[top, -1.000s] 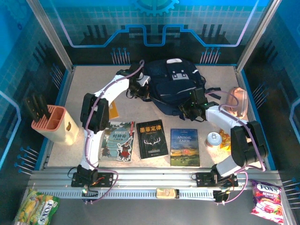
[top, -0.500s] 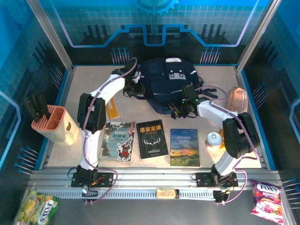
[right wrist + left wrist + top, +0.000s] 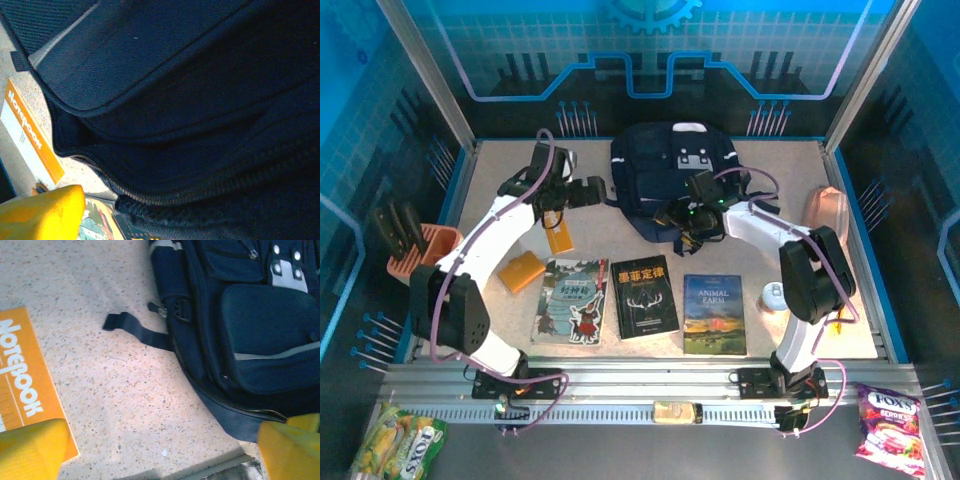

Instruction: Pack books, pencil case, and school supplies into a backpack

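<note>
Backpack (image 3: 672, 175) lies at far side of table (image 3: 790, 160), a gripper at each flank

The dark navy backpack rests flat at the far middle of the speckled table, its white-grey patch facing up. The left gripper (image 3: 598, 190) hovers just beside the backpack's left edge and holds nothing. Its wrist view shows the two yellow fingers (image 3: 30, 452) spread wide to either lower corner, with bare table and a loose black strap (image 3: 135, 330) ahead of them. An orange notebook (image 3: 558, 233) lies on the table just nearer than that gripper.

The right gripper (image 3: 686, 215) is pressed up to the backpack's near edge, where a zipper line (image 3: 210, 185) curves across the dark fabric. One yellow finger (image 3: 42, 215) shows at the lower left of its wrist view. The other is hidden, so it cannot be told whether those jaws stand apart or are clamped on fabric.

Toward the near edge, in a row just nearer than the backpack, lie a grey-teal book (image 3: 570, 300), a black book with antlers (image 3: 643, 297) and "Animal Farm" (image 3: 714, 314). A flat orange-yellow pad (image 3: 522, 270) lies tilted just left of the grey-teal book. The pinkish pencil case (image 3: 827, 208) sits at the table's right edge, to the right of the backpack. A pink rack (image 3: 420, 245) stands at the left edge.
</note>
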